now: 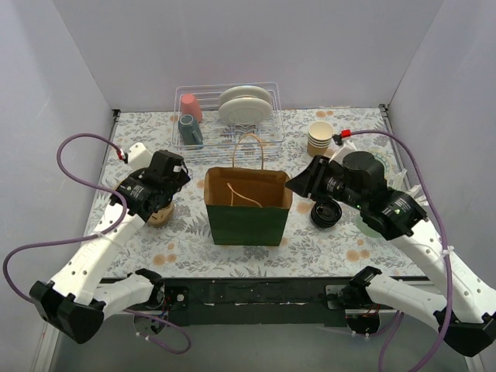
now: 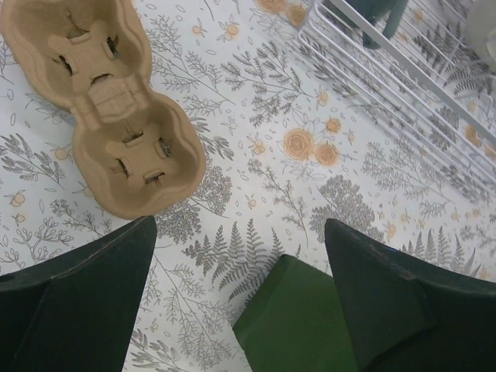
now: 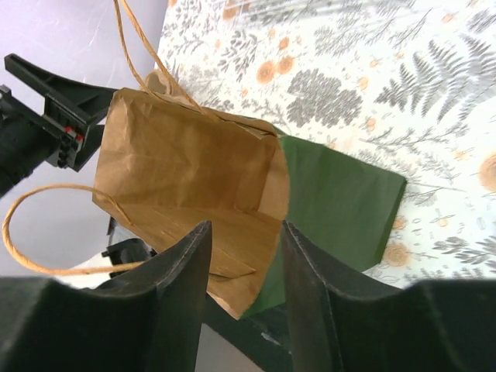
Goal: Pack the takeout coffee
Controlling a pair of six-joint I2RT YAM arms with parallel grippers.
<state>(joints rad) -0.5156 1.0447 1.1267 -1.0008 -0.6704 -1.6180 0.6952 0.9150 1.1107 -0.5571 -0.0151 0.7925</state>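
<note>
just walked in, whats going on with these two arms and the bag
Two arms flank an open green paper bag standing mid-table. The right gripper is open, its fingers straddling the bag's rim. The left gripper is open and empty, above the table near a cardboard cup carrier. No lidded coffee cup is visible; a stack of lidless paper cups and a loose black lid sit to the right.

I see white-shelled arm links with black joints and wrists, left arm point(image 1: 101, 252), right arm point(image 1: 434, 256). Purple cables loop off both. Gripper fingers point(image 2: 77, 310) are matte black, wedge-shaped.
</note>
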